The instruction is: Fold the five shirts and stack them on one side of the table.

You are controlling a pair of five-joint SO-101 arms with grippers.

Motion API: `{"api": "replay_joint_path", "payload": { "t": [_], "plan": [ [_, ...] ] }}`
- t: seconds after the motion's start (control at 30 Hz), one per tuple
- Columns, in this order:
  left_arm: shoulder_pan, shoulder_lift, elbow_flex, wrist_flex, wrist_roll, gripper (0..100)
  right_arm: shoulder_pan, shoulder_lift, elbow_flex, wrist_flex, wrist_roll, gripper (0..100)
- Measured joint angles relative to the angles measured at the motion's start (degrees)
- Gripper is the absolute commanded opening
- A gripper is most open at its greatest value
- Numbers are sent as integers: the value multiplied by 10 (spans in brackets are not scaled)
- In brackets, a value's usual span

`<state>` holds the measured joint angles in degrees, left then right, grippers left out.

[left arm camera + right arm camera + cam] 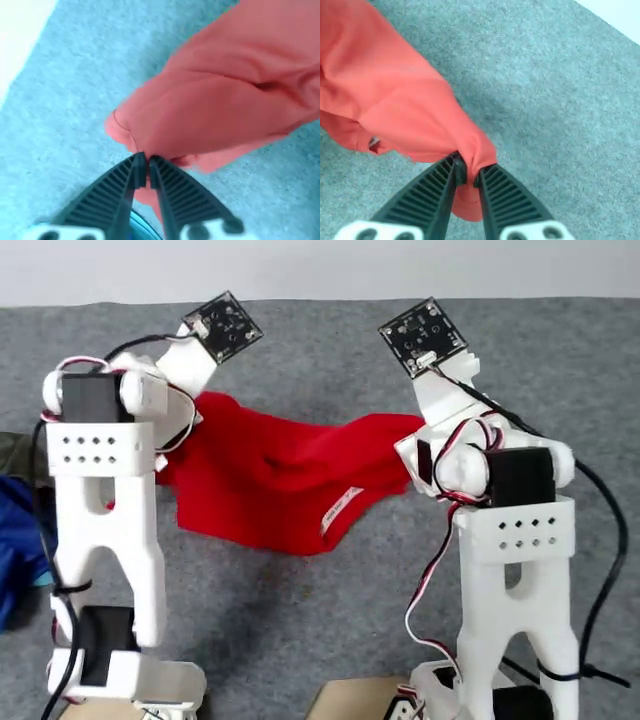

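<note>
The left gripper (142,167) had its black ribbed jaws pinched together on a fold of the red cotton shirt (225,110) at the garment's edge, with a hem seam curling just beside the tips. The right gripper (469,172) was likewise clamped on a bunched corner of the red shirt (385,100), a bit of cloth poking out beneath the jaws on the near side.

Seen from the high view, the red shirt (270,480) hung stretched and rumpled between the two grip points, its middle sagging onto the grey felt-like table covering (330,610) and a pale label strip showing along its near hem. The white left arm (100,490) stood at one end of the shirt, the white right arm (515,540) at the opposite end.

Beyond the left arm, close to the red shirt, lay a crumpled blue cloth (15,550) and a dark olive cloth (15,450) at the table's edge. A brown cardboard piece (355,700) sat on the near side of the shirt, between the arm bases.
</note>
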<state>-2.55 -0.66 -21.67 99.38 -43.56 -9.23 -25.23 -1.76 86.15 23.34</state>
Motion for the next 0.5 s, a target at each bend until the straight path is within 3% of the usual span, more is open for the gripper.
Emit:
{"api": "replay_joint_path", "payload": {
  "t": [0.5],
  "plan": [
    [11,3,76,-1,-24,11,0,0,0,0,0,9]
  ]
}}
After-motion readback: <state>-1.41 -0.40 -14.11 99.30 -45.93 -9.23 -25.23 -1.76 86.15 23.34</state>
